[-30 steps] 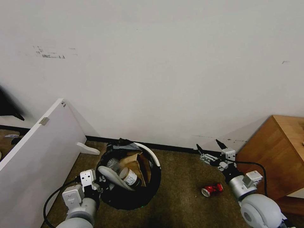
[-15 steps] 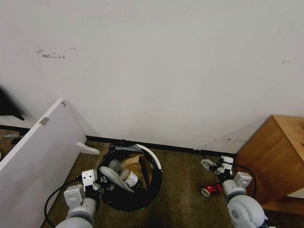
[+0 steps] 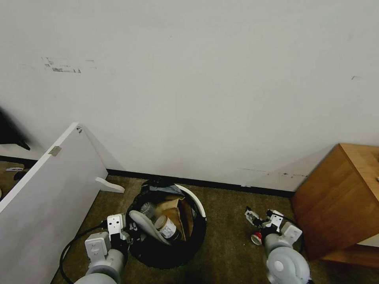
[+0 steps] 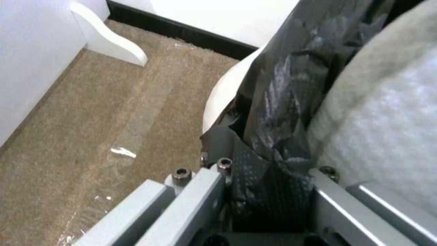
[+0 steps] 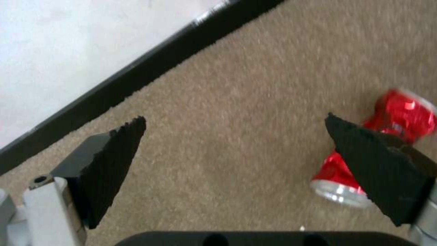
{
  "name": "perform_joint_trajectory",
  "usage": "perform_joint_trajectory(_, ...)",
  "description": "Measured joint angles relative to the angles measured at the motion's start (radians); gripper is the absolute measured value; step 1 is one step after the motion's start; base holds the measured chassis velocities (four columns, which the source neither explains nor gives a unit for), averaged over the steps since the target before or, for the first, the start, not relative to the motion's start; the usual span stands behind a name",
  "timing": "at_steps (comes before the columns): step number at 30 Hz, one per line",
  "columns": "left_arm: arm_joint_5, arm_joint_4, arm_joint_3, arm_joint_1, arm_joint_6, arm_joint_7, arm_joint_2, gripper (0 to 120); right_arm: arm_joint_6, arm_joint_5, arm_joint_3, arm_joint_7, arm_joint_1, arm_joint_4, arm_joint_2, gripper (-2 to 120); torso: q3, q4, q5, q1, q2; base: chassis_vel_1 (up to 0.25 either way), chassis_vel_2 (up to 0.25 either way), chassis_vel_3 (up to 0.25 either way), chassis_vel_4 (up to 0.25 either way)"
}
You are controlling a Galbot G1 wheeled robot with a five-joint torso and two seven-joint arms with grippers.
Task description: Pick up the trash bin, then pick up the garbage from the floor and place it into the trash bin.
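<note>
Big white wall (image 3: pixel 197 79) behind, brown carpet (image 3: pixel 225 221) below. White board (image 3: pixel 43 189) leaning on left side, wooden cabinet (image 3: pixel 339 197) on right, very near the work spot.

Trash bin (image 3: pixel 169 232) w/ black bag on carpet in middle, near the wall. Already lots inside: slipper (image 3: pixel 144 225), brown paper bag (image 3: pixel 173 207), bottle (image 3: pixel 167 228). But job not done yet.

Left gripper (image 3: pixel 125 232) at bin's near-left rim, closed tight on black bag (image 4: pixel 278 102), pinched between the pads.

One bit left on floor: red can (image 5: pixel 387 150), squashed, lying on its side right of bin, btw. bin & cabinet.

Right gripper (image 5: pixel 237 157) low over carpet, spread wide, nothing held. Can just beside one pad, not btw. the two yet. Needs shift over can, then grab, then drop in bin. Cabinet close by, could bump arm.
</note>
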Motion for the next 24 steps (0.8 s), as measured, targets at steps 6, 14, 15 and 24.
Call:
perform_joint_trajectory(6,0.009,0.000,0.006,0.005,0.000,0.000,-0.004,0,0.000,0.024,0.005,0.022,0.007,-0.018,0.037,100,0.000,0.0000,0.0000,0.000,0.000,0.000,0.000,0.000,0.000)
perform_joint_trajectory(14,0.033,0.005,0.015,0.017,0.000,0.005,-0.024,0,0.015,0.031,0.041,0.034,0.022,-0.045,0.091,100,0.000,0.0000,0.0000,0.000,0.000,0.000,0.000,0.000,0.000)
perform_joint_trajectory(15,0.033,0.005,0.015,0.017,0.000,0.005,-0.024,0,0.015,0.031,0.041,0.034,0.022,-0.045,0.091,100,0.000,0.0000,0.0000,0.000,0.000,0.000,0.000,0.000,0.000)
perform_joint_trajectory(24,0.042,0.004,0.015,0.025,-0.002,0.007,-0.019,0,0.026,0.023,0.084,0.026,0.014,-0.052,0.100,100,0.000,-0.0001,0.0001,0.000,0.000,0.000,0.000,0.000,0.000)
